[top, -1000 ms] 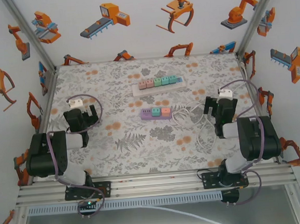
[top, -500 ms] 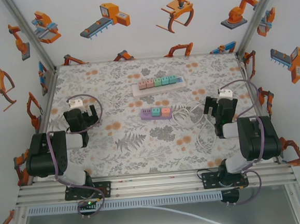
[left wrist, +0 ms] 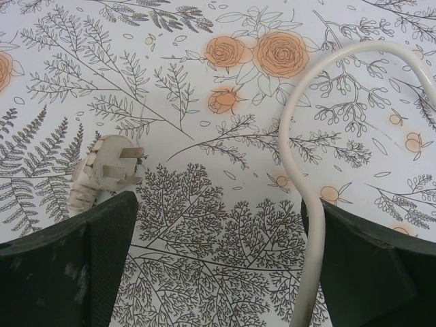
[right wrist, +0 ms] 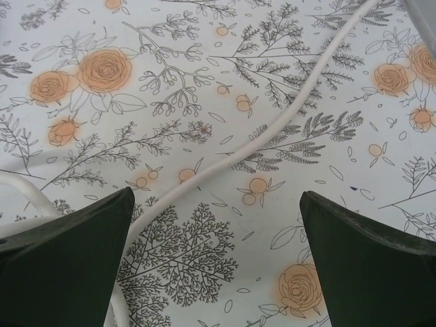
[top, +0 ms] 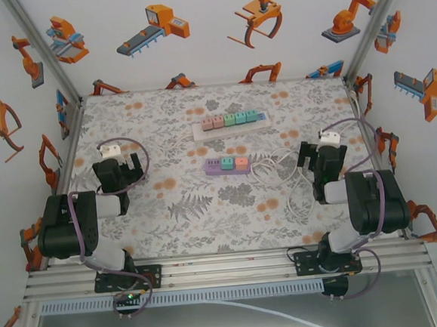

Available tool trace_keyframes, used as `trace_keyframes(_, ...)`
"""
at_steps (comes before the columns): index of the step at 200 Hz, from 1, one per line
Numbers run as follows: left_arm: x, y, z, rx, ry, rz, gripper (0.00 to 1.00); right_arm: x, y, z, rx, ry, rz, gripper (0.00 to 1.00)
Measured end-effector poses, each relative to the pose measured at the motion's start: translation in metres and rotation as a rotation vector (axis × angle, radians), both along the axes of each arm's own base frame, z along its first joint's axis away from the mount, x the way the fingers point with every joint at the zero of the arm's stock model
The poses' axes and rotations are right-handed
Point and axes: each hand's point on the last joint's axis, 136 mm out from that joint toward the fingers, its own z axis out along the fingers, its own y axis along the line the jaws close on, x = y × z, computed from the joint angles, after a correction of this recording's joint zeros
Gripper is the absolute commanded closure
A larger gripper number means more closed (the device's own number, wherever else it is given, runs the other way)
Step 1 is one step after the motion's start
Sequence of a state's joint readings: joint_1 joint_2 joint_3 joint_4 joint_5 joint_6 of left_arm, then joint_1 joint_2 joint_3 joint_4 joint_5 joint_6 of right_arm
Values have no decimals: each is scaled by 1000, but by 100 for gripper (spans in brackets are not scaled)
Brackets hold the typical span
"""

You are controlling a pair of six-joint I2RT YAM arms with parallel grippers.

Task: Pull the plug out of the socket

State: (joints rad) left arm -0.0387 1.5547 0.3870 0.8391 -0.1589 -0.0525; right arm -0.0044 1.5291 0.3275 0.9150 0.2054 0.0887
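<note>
White plug [left wrist: 105,170] lies loose on the worktop, prongs bare, out of the socket strip [top: 227,165] at worktop centre. Pull looks done to me. My left tool [left wrist: 218,231] and right tool [right wrist: 216,225] are spread wide, holding nothing.

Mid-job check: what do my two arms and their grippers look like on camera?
Both the left arm and right arm have bulky black housings, pale grey links and black base plates. A greyish-purple cable loops along each; a small white block sits at each wrist. The left gripper and right gripper have wedge-shaped, matte dark jaws.
</note>
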Motion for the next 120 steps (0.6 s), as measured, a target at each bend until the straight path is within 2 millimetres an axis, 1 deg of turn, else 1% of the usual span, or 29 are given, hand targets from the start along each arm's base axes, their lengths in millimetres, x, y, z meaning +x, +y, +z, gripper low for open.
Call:
trace_keyframes(15, 0, 2, 3, 7, -7, 14, 3, -4, 1, 9, 3, 1, 6, 1)
trace_keyframes(23, -1, 3, 8, 14, -18, 27, 3, -6, 1, 20, 2, -11, 3, 1)
trace_keyframes(36, -5, 5, 22, 26, -42, 50, 3, -10, -2, 47, 15, -47, -20, 1)
trace_keyframes(42, -6, 5, 29, 31, -56, 58, 3, -10, -4, 64, 26, -70, -34, 1)
trace_keyframes(65, -15, 7, 69, 41, -125, 99, 3, -13, -5, 128, 101, -148, -64, 1)
trace_keyframes(81, -21, 8, 102, 26, -173, 131, 3, -19, -2, 160, 161, -168, -64, 1)
trace_keyframes(98, -26, 12, 139, -18, -209, 171, 3, -25, 7, 179, 221, -145, -32, 1)
trace_keyframes(105, -29, 12, 157, -50, -222, 183, 3, -28, 12, 183, 245, -118, -8, 1)
trace_keyframes(120, -35, 10, 189, -128, -233, 192, 3, -30, 26, 187, 290, -49, 50, 3)
